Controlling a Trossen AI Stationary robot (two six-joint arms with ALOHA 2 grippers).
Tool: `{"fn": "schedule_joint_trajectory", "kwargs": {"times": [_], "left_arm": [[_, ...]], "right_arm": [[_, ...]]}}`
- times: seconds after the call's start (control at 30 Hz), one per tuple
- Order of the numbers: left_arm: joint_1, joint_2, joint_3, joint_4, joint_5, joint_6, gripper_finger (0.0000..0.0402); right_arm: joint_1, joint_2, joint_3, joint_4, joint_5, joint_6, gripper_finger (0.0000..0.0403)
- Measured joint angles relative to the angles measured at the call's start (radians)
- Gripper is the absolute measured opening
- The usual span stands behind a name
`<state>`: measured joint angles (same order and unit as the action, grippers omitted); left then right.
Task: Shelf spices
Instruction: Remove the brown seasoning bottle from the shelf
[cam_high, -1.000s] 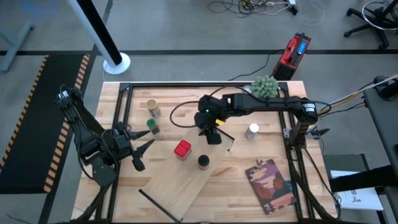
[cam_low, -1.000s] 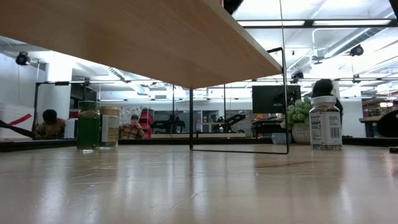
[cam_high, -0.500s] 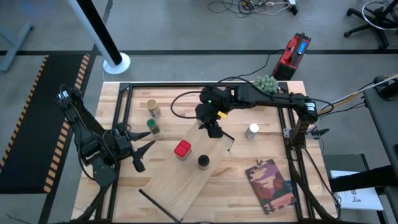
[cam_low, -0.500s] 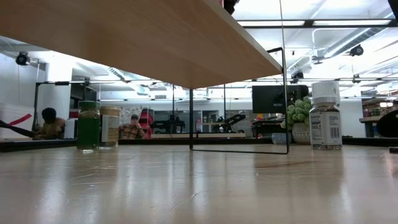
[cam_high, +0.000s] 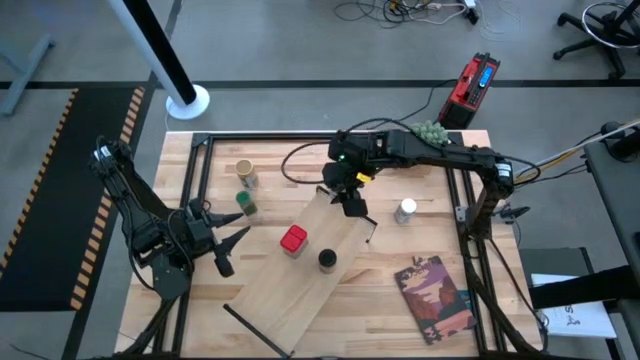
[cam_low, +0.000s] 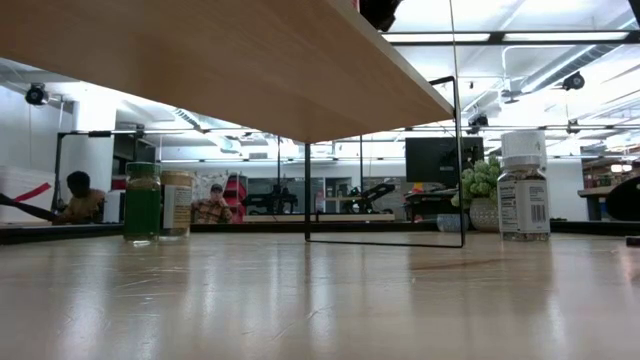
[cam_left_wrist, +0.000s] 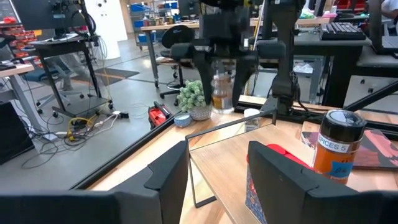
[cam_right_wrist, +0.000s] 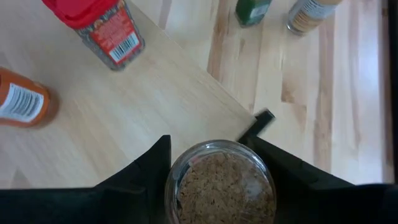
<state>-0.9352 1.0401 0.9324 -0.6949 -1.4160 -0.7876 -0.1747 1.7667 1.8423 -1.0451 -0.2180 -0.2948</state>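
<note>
My right gripper (cam_high: 352, 204) is over the far end of the shelf (cam_high: 300, 285) and is shut on a clear glass jar (cam_right_wrist: 221, 183) of brown spice. The shelf is a pale board lying slantwise, raised on black rails (cam_low: 455, 160). A red-topped jar (cam_high: 293, 240) and a black-topped jar (cam_high: 327, 260) stand on the board. The white-topped jar (cam_high: 406, 210) stands on the table to the shelf's right. The green jar (cam_high: 246, 205) and the tan jar (cam_high: 244, 172) stand to its left. My left gripper (cam_high: 225, 240) waits at the table's left, open, touching nothing. My right gripper pinches the clear jar between its two fingers (cam_right_wrist: 149, 171), one on each opposite side of the glass wall (cam_left_wrist: 222, 84). The fingers come from above, slanting down. The jar hangs upright below the hand, lifted clear of the shelf board.
A fuzzy green plant (cam_high: 425, 137) stands at the far right corner and a reddish book (cam_high: 435, 297) lies near the right front. A black frame (cam_high: 200, 170) runs around the table. Bare board shows on the shelf's near half.
My right gripper has carried the clear jar up and toward the table's far right, from over the shelf's far part to its far edge. The jar stays upright in the hold.
</note>
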Motion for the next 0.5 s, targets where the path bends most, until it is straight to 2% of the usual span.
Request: {"fn": "schedule_joint_trajectory", "kwargs": {"times": [0.27,0.5], "left_arm": [[0.000,-0.001,-0.003,0.010,0.024,-0.012,0.0152],[0.000,-0.001,-0.003,0.014,0.028,-0.015,0.0162]], "right_arm": [[-0.082,-0.075,-0.090,0.007,0.008,0.007,0.0169],[-0.157,-0.166,-0.263,0.111,0.008,0.015,0.0169]]}}
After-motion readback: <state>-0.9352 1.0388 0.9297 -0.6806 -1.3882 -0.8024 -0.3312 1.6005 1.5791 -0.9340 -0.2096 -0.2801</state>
